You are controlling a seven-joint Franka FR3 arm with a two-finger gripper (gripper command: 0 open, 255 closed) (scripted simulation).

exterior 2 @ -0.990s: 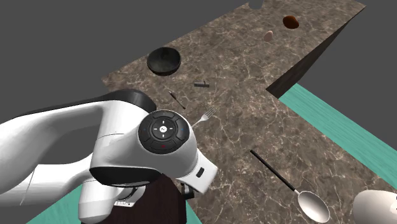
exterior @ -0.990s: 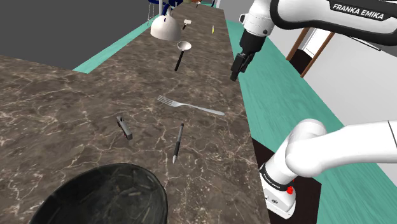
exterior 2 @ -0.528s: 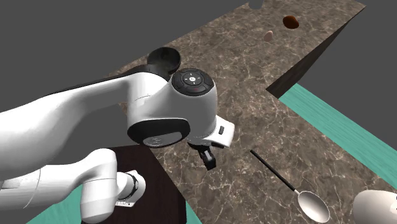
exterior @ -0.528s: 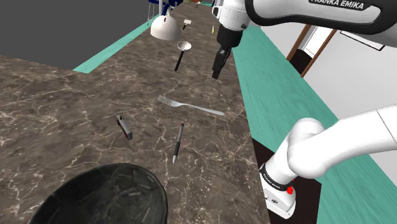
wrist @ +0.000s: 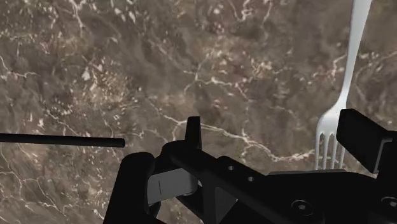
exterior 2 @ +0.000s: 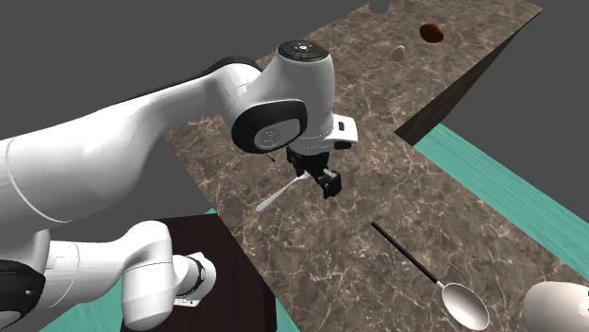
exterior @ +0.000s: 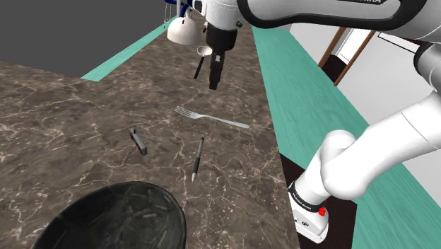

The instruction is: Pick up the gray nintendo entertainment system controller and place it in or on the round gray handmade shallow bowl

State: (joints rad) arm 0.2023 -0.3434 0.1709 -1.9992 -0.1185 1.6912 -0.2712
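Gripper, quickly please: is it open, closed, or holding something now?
Gripper: open, the fingers stand apart and hold nothing, above the counter near the fork.

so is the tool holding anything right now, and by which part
Nothing is held: the tool hangs open above the marble counter, and the fork lies loose on the surface.

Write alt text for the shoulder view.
The white arm reaches over a brown marbled counter, its open black gripper hanging near a fork. Nearer the camera lie a pen and the small gray controller, apart from the dark bowl at the bottom edge.
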